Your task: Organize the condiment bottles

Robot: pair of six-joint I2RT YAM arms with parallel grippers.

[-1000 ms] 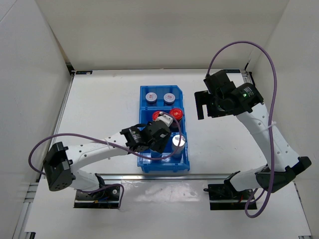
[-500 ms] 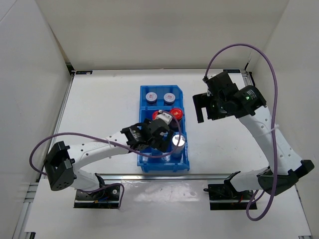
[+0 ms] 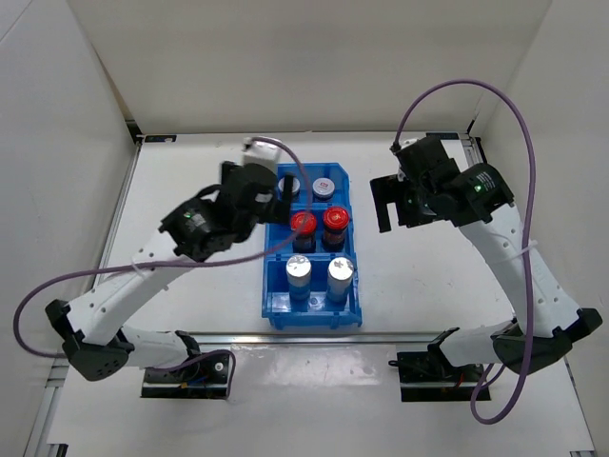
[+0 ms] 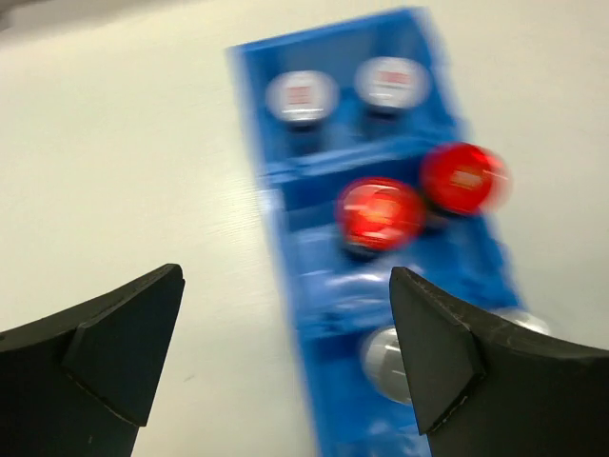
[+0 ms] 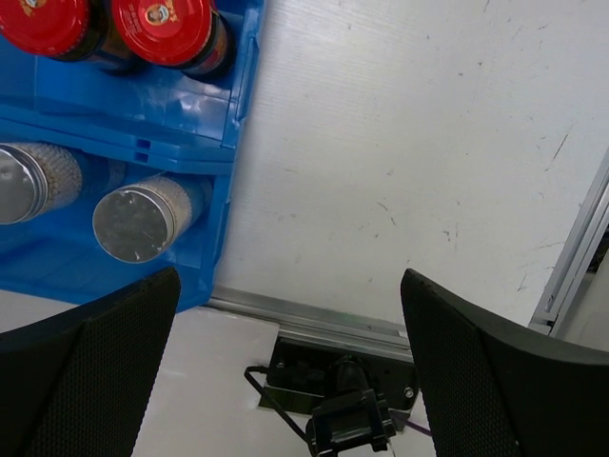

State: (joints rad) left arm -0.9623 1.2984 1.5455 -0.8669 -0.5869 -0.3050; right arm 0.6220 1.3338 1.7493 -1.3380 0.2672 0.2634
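Observation:
All the condiment bottles stand in a blue three-part bin (image 3: pixel 314 317). Two grey-lidded ones (image 3: pixel 324 187) fill the back part, two red-capped ones (image 3: pixel 303 224) the middle, two silver-capped ones (image 3: pixel 300 268) the front. My left gripper (image 3: pixel 283 195) hovers open and empty at the bin's back left edge. Its blurred wrist view shows the grey lids (image 4: pixel 302 96), red caps (image 4: pixel 379 211) and a silver cap (image 4: pixel 385 357) beyond the left gripper (image 4: pixel 285 362). My right gripper (image 3: pixel 385 202) hangs open and empty to the right of the bin, over bare table (image 5: pixel 290 371).
A metal rail (image 3: pixel 285 338) runs along the table's near edge, with the arm mounts (image 5: pixel 343 381) bolted there. White walls close in the table at the back and both sides. The bin's right wall (image 5: pixel 238 105) shows in the right wrist view.
My left gripper opened over the bin's front part, then lifted and swung to the back left. A silver-capped bottle now stands uncovered at the front left. The right arm barely moved.

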